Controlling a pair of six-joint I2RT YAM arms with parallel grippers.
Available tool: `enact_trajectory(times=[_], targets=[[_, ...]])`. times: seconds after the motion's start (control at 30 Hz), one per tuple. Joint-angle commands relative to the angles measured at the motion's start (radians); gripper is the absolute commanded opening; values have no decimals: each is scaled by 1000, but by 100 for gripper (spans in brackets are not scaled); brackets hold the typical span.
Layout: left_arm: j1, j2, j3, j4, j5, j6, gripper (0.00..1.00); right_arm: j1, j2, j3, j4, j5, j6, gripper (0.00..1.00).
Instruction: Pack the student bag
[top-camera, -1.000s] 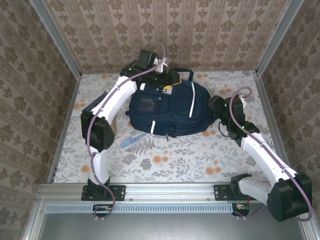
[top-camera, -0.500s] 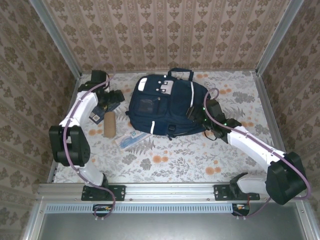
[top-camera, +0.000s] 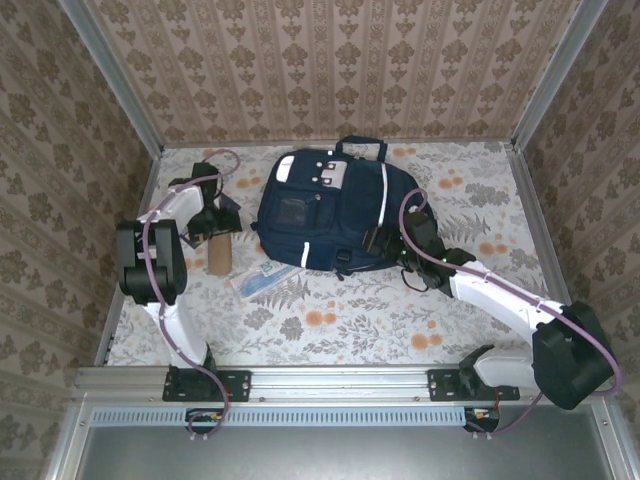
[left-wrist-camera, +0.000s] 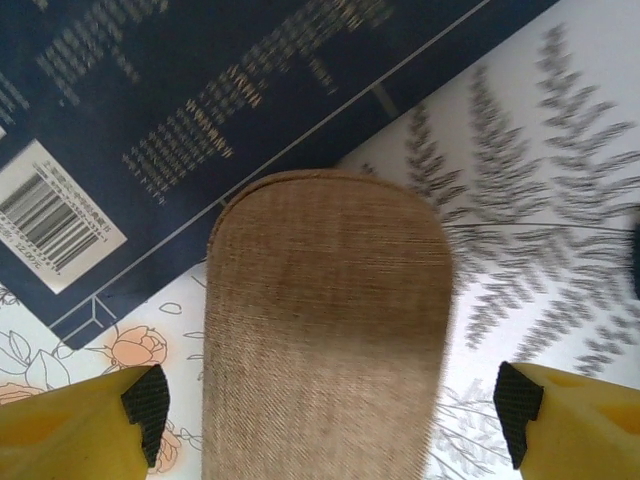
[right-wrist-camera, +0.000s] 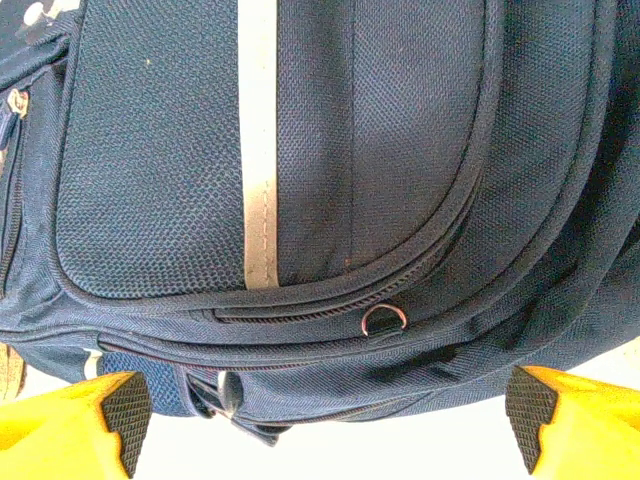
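Two tools are recorded, both with jaws spread wide and nothing held.

1. Student bag (top-camera: 320, 215): a large navy-blue fabric backpack with a white reflective stripe. It is laid flat, front up, in the middle of the floral-patterned surface (top-camera: 350, 320), with its carry loop toward the far wall. In the right wrist view its zips are seen closed.
2. Tan woven-fabric pouch (left-wrist-camera: 325, 330), oblong with a rounded end. It is laid left of the bag, its end overlapping the edge of a dark navy flat book or box with a barcode label (left-wrist-camera: 150, 110).
3. Pale blue-and-white flat packet (top-camera: 262, 280), placed just beside the bag's near-left corner.
4. Left tool (left-wrist-camera: 330, 415): hung over the pouch, with one pad on either side and both clear of the fabric.
5. Right tool (right-wrist-camera: 328, 410): held at the bag's near-right side, with a small metal zip ring (right-wrist-camera: 383, 320) just ahead of it.

Step judged: the pouch is to be picked up while the bag is not yet opened.

Handling note: the left tool is best lowered centred across the pouch's narrow width and closed firmly, since soft fabric is likely to give. The pouch should be lifted straight up so that the book beneath is not dragged along. The zip ring should be pinched squarely, because it is small and may slip.
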Motion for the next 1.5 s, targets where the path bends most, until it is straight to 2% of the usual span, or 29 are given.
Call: enact_trajectory(times=[0.0,0.2,0.4,0.47,0.63,0.83,1.0,1.1,1.27,1.47], targets=[[14,32,-39,3,28,37,87,6,-17,-20,35,-30,13,94],[17,52,-69,42,98,31,83,6,-6,-28,53,-51,15,93],[18,28,-68,36,99,7,55,7,-19,-17,49,-74,28,92],[19,-5,-74,33,94,-6,50,9,-34,-13,40,-74,27,91],[28,-152,-120,44,153,-75,48,36,-65,0,34,-97,10,91],[26,-441,-210,109,313,-305,48,159,-85,26,116,-146,-57,91],[-67,-659,-304,191,316,-591,48,286,-31,92,203,-174,-90,91],[-170,-742,-340,197,245,-748,49,336,17,125,262,-186,-66,91],[-328,-761,-318,154,237,-886,50,366,105,168,376,-258,6,95],[-393,-819,-339,167,247,-965,50,412,161,216,390,-283,-3,96]])
